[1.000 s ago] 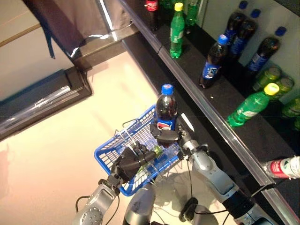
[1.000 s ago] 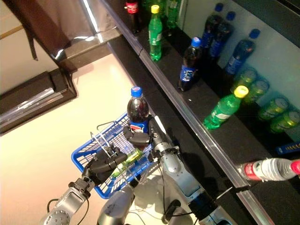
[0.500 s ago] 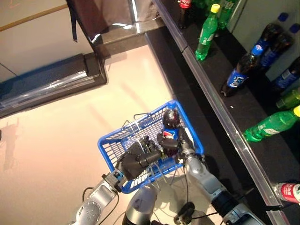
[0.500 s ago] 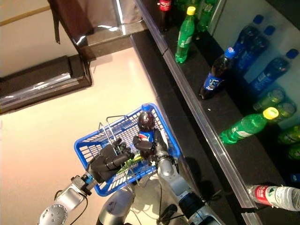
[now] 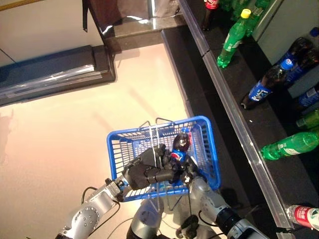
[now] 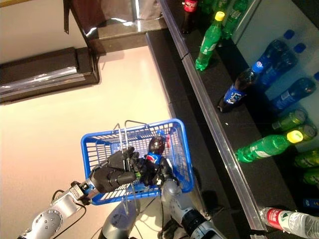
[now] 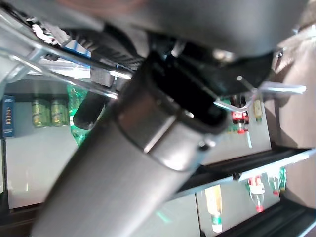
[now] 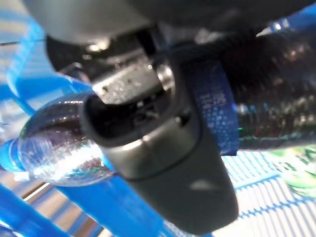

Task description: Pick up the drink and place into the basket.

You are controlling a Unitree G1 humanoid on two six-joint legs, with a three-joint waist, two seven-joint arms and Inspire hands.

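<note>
Both of my hands meet at the blue basket (image 5: 204,130), which sits in the lower middle of the head view over the pale floor (image 5: 60,134). My right hand (image 5: 188,172) is curled around the cola bottle (image 5: 180,148), holding it inside the basket with its blue cap toward the basket's upper right; my wrist view shows my fingers (image 8: 163,163) wrapped over the blue label with basket mesh behind. My left hand (image 5: 144,172) is closed on the basket's wire handle (image 5: 152,137) at the near rim. Along the right side of the frame runs a dark shelf (image 5: 279,129) carrying green bottles (image 5: 230,40) and more cola bottles (image 5: 259,89).
</note>
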